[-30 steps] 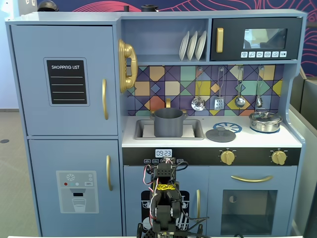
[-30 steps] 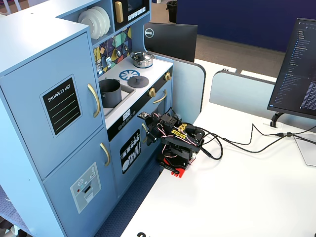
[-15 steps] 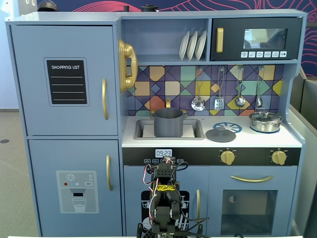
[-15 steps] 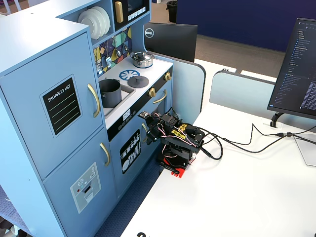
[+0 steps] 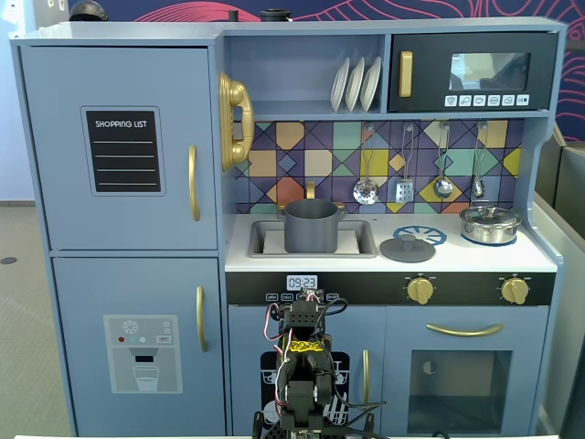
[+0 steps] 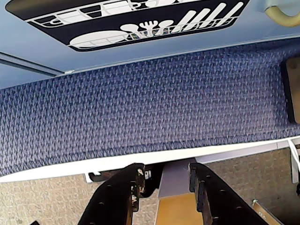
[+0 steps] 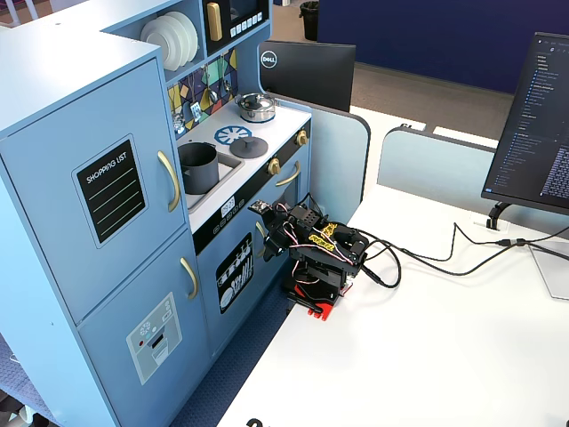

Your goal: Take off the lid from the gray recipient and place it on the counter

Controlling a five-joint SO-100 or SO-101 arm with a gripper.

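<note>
Fixed views show me the lid (image 5: 407, 248) already lying on the counter (image 5: 539, 258) beside the open pot (image 5: 312, 226), a light, stiff disc best pinched by its knob, while my empty jaws sit parted.

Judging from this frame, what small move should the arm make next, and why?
Probably none beyond resting folded. The lid already lies flat on the counter beside the open gray recipient in the sink, and the gripper hangs low and empty, so the task looks done.
</note>
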